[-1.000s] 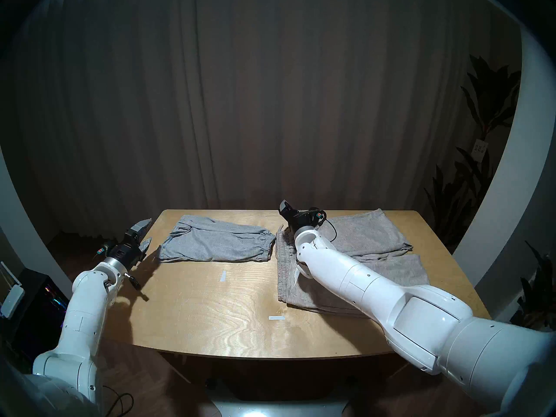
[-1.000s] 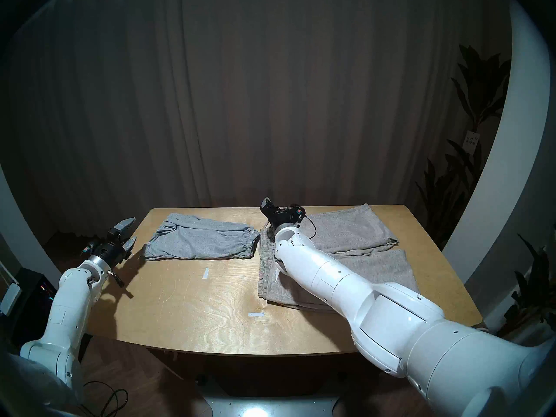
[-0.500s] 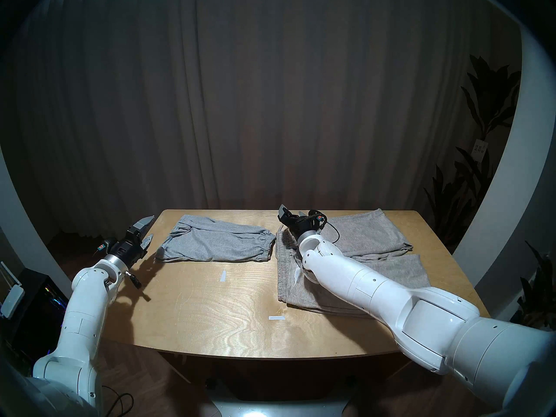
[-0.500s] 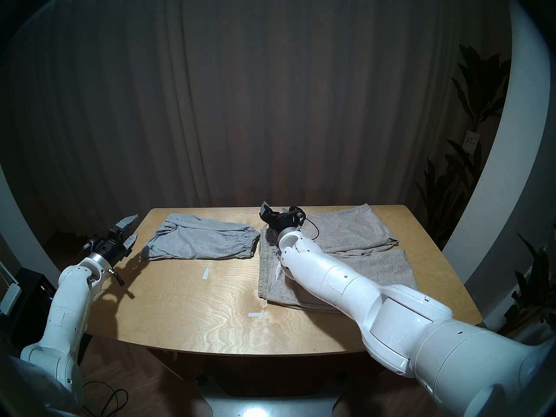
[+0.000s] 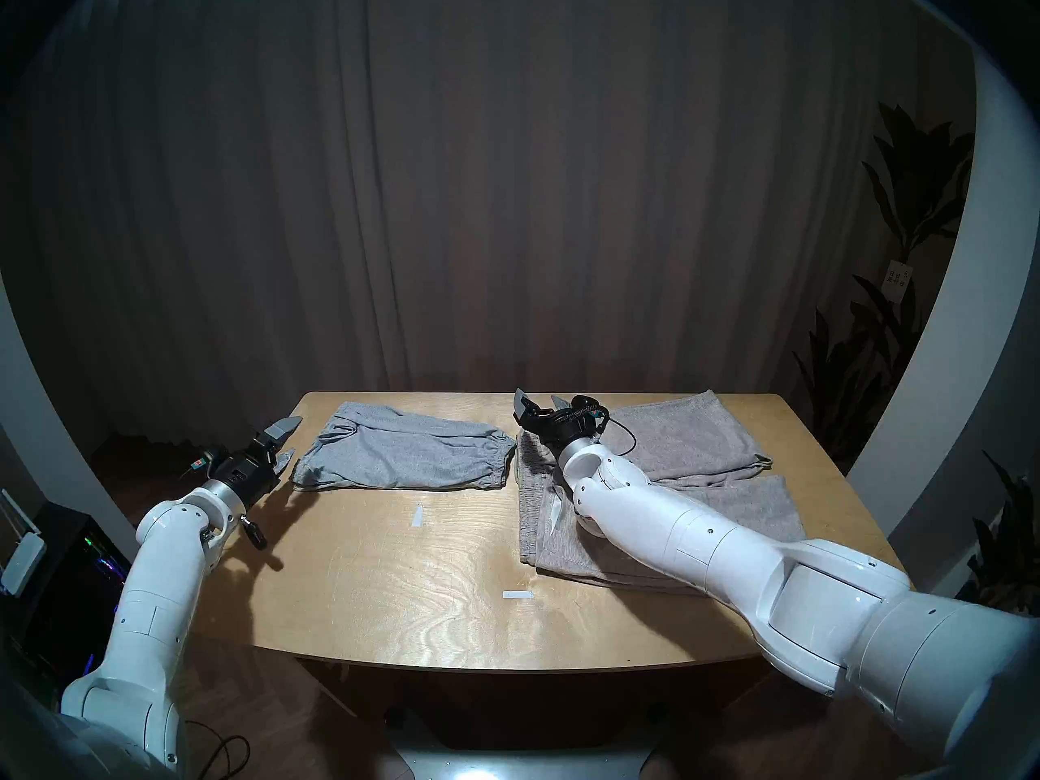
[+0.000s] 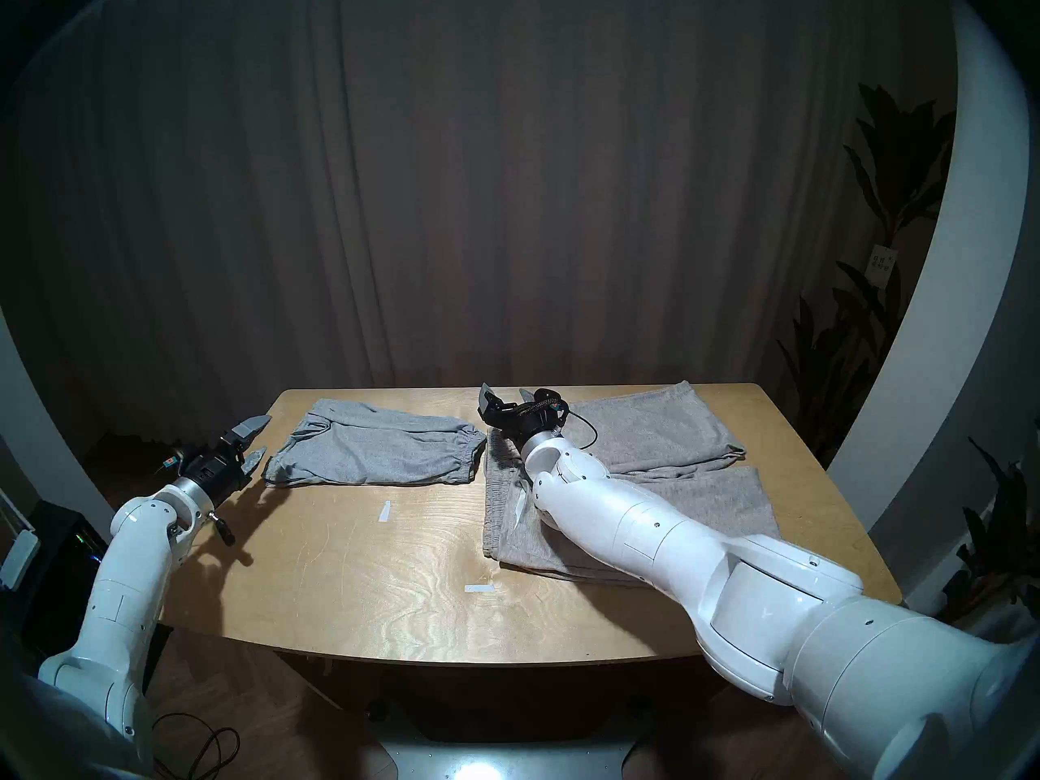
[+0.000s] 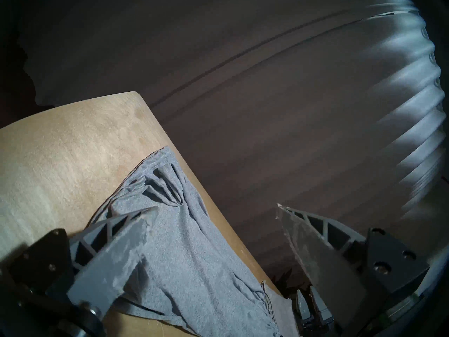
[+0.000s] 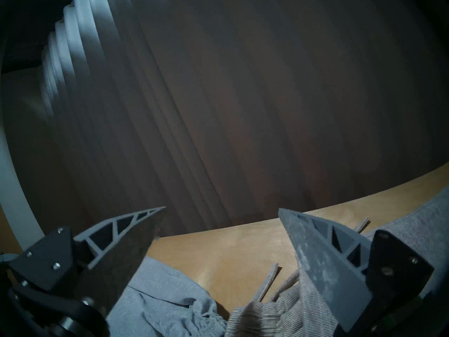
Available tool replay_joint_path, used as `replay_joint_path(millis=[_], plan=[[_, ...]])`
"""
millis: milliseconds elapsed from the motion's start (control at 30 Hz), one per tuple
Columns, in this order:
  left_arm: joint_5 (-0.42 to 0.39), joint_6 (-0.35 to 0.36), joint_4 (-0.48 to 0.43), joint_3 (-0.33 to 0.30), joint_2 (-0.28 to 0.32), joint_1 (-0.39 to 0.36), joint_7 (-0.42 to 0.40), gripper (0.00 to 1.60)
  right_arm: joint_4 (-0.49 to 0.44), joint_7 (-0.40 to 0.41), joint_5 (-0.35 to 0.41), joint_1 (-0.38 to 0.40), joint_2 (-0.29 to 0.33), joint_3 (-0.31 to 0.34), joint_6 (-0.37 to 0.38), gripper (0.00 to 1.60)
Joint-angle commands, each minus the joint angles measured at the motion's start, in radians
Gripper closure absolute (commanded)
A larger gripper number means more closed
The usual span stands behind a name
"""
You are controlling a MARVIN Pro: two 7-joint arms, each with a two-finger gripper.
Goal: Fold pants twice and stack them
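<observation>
The smaller light grey pants [image 5: 405,452] lie flat across the table's back left, and also show in the left wrist view [image 7: 189,256]. The larger beige-grey pants [image 5: 703,441] lie spread at the back right, waistband toward the middle, with flat drawstrings [image 8: 269,283]. My left gripper [image 5: 290,438] is open and empty, just off the left end of the light grey pants; its lower finger [image 7: 116,251] stops just short of the cloth. My right gripper [image 5: 536,397] is open and empty above the far end of the beige waistband, by the gap between the two pairs. My right arm hides part of the beige pants.
The wooden table [image 5: 394,582] carries two white tape marks [image 5: 416,517] [image 5: 518,595]. A dark curtain [image 5: 506,199] hangs close behind the table. Plants [image 5: 900,323] stand at the right, and dark equipment [image 5: 67,565] sits low at the left.
My left gripper has moved right and tipped down toward the left end of the light grey pants. My right gripper has leaned left over the beige waistband. Both stay open.
</observation>
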Motion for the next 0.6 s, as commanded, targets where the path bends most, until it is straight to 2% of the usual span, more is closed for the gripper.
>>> replay_joint_path(millis=[0, 300, 567], plan=[[0.004, 0.002, -0.051, -0.013, 0.018, 0.023, 0.032, 0.00, -0.050, 0.034, -0.028, 0.014, 0.036, -0.010, -0.022, 0.00], [0.011, 0.002, -0.108, -0.038, 0.028, 0.043, 0.088, 0.00, -0.086, 0.062, -0.056, 0.015, 0.083, -0.032, -0.035, 0.00], [-0.002, 0.015, -0.162, -0.048, 0.011, 0.070, 0.134, 0.00, -0.120, 0.083, -0.076, 0.019, 0.128, -0.035, -0.049, 0.00]])
